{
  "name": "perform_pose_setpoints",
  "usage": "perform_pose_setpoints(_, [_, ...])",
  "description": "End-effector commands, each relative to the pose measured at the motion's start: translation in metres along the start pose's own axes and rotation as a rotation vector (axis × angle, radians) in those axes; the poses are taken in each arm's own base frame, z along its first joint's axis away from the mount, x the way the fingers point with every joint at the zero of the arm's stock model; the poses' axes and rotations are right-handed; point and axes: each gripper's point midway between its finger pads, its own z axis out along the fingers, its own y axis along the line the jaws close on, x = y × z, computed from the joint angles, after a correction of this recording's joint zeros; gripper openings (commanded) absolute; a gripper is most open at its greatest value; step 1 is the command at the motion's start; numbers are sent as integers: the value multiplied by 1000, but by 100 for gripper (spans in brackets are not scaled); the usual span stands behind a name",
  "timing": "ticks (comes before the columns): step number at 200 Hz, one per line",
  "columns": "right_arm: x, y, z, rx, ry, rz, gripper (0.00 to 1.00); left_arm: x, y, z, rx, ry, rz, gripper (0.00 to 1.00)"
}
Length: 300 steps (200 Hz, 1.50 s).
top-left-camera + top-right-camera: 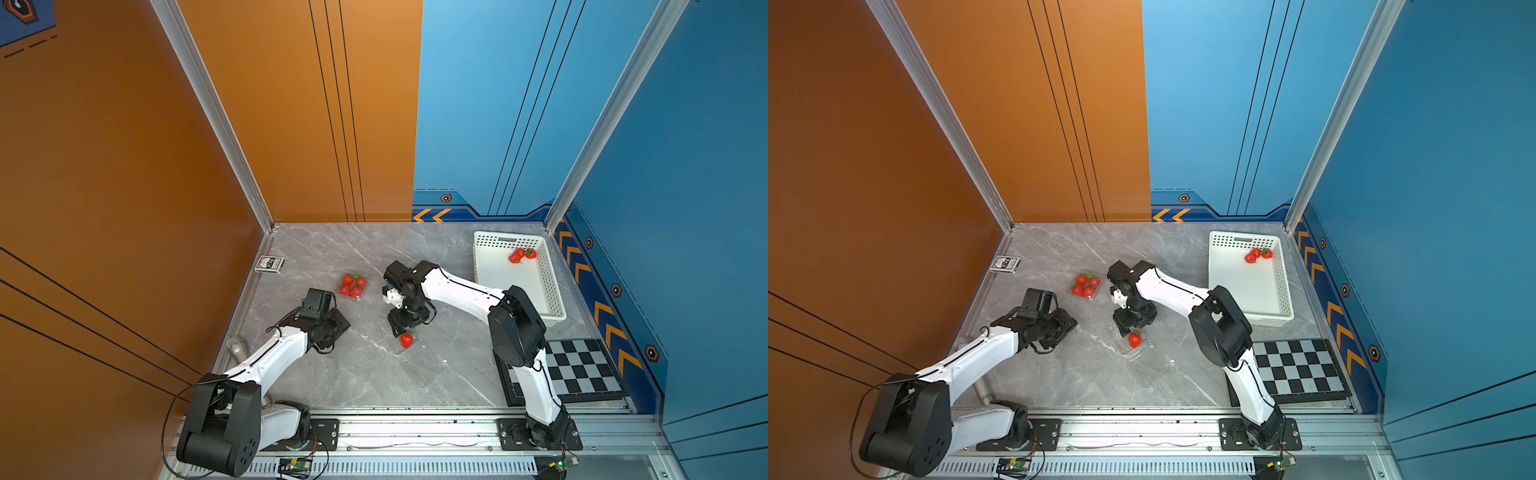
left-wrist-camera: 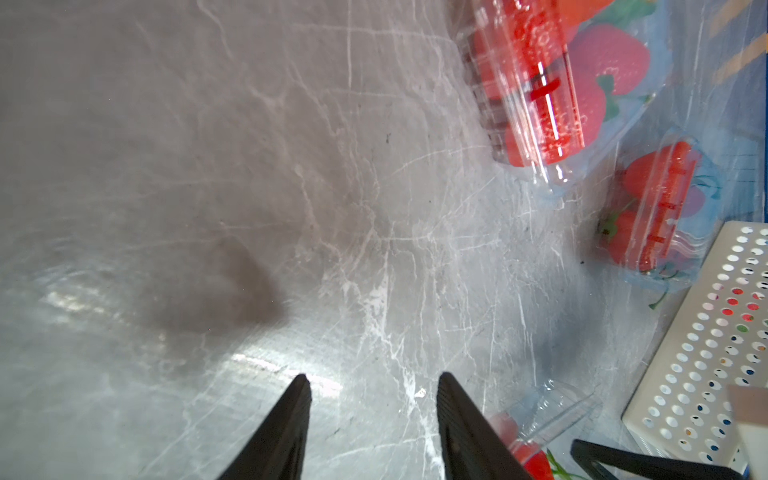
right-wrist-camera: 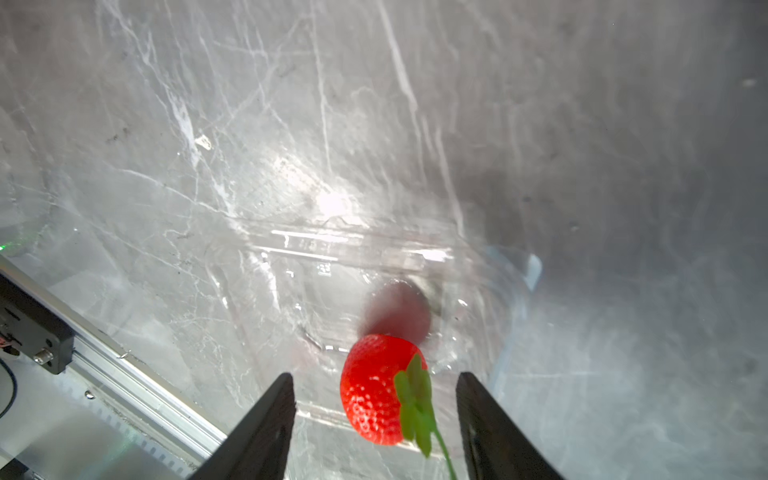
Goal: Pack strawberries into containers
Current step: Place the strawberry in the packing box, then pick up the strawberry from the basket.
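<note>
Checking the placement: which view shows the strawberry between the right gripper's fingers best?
The right wrist view: the strawberry is close up, seeds and green cap sharp. Both top views show it as a small red blob. The left wrist view catches only a red sliver, likely it, at its edge.

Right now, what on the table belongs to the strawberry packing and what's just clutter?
Job: strawberry at the open right gripper, above the open container; filled container; second filled container; basket strawberries in the white basket.
Lying about: card box; checkerboard; grey microphone-like object.
</note>
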Motion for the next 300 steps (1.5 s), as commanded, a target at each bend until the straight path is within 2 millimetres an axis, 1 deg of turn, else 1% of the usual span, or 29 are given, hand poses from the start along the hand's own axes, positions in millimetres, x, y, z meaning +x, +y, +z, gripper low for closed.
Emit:
perform_pose_setpoints(1, [-14, -17, -63, 14, -155, 42, 64, -1, -1, -1, -8, -19, 6, 52])
perform_pose_setpoints(6, [-16, -23, -71, 17, -183, 61, 64, -1, -2, -2, -4, -23, 9, 52])
perform_pose_setpoints(8, [-16, -23, -71, 17, -187, 65, 64, -1, -2, -2, -4, -25, 11, 52])
perform_pose_setpoints(9, [-16, -30, -74, 21, -194, 83, 64, -1, -2, -2, -5, -25, 11, 52])
perform_pose_setpoints(12, [-18, -40, -80, 25, -212, 111, 64, -1, -2, -3, -6, -28, 12, 53])
perform_pose_setpoints(21, [-20, -57, -97, 25, -270, 164, 64, -1, -1, -4, -9, -28, 13, 53])
perform_pose_setpoints(43, [-23, -105, -137, 11, -412, 305, 64, 0, 0, -5, -21, -24, 20, 53])
perform_pose_setpoints(62, [-18, -158, -166, 26, -511, 441, 65, -1, -2, -6, -17, -27, 25, 53])
perform_pose_setpoints(75, [-14, -194, -177, 47, -559, 539, 65, -1, -3, -7, -15, -29, 30, 53])
perform_pose_setpoints(83, [-11, -218, -180, 68, -585, 592, 65, -2, -5, -7, -12, -31, 34, 54])
perform_pose_setpoints(94, [-5, -256, -180, 119, -612, 691, 65, -3, -8, -8, -6, -30, 39, 54])
perform_pose_setpoints(108, [3, -305, -172, 191, -609, 822, 64, -3, -15, -8, 6, -24, 56, 54])
perform_pose_setpoints(121, [8, -344, -161, 233, -596, 923, 64, -2, -23, -8, 15, -16, 77, 54])
perform_pose_setpoints(132, [10, -370, -153, 268, -593, 990, 64, 0, -28, -7, 17, -9, 88, 54])
perform_pose_setpoints(148, [13, -399, -149, 345, -597, 1051, 65, 3, -33, -3, 16, 5, 102, 54])
perform_pose_setpoints(153, [13, -406, -152, 358, -608, 1067, 65, 3, -34, -2, 15, 9, 106, 54])
perform_pose_setpoints(156, [14, -412, -142, 360, -587, 1080, 65, 4, -35, -2, 14, 12, 108, 54])
perform_pose_setpoints(166, [18, -424, -132, 364, -572, 1119, 65, 4, -36, 1, 9, 16, 112, 55])
perform_pose_setpoints(167, [16, -426, -137, 366, -586, 1120, 65, 4, -37, 1, 10, 16, 113, 55])
perform_pose_setpoints(170, [14, -430, -141, 371, -600, 1127, 65, 4, -38, 1, 10, 15, 114, 55])
perform_pose_setpoints(187, [17, -446, -138, 378, -609, 1166, 65, 4, -42, 3, 8, 19, 122, 55])
perform_pose_setpoints(222, [24, -465, -134, 390, -612, 1224, 67, 3, -52, 5, 13, 21, 134, 55])
perform_pose_setpoints(242, [27, -476, -129, 381, -614, 1256, 70, 2, -57, 6, 17, 21, 139, 55])
perform_pose_setpoints(279, [24, -490, -122, 350, -619, 1278, 71, 0, -63, 7, 22, 19, 144, 55])
perform_pose_setpoints(300, [20, -496, -112, 326, -610, 1281, 70, 0, -65, 8, 20, 18, 144, 55])
